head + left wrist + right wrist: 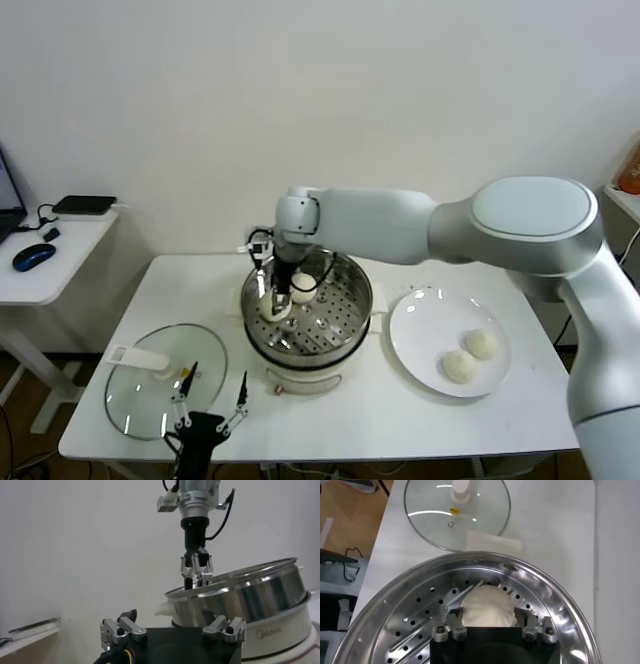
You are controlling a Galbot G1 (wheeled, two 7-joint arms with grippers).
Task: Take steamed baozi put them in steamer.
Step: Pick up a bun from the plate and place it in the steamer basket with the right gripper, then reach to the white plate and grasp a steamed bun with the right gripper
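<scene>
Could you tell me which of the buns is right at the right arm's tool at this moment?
The bun lying inside the steamer, directly between the fingers of the right tool. Two other buns sit together on the white plate, beside the steamer.

Four steamed baozi were visible: two inside the single steamer (335, 325), one (303, 288) beside the other (275, 307), and two on the one white plate (420, 315), one (482, 344) next to another (460, 367). One glass lid (150, 385) lay on the one white table (400, 410). Two grippers showed, the left gripper (212, 390) and the right gripper (280, 300).
</scene>
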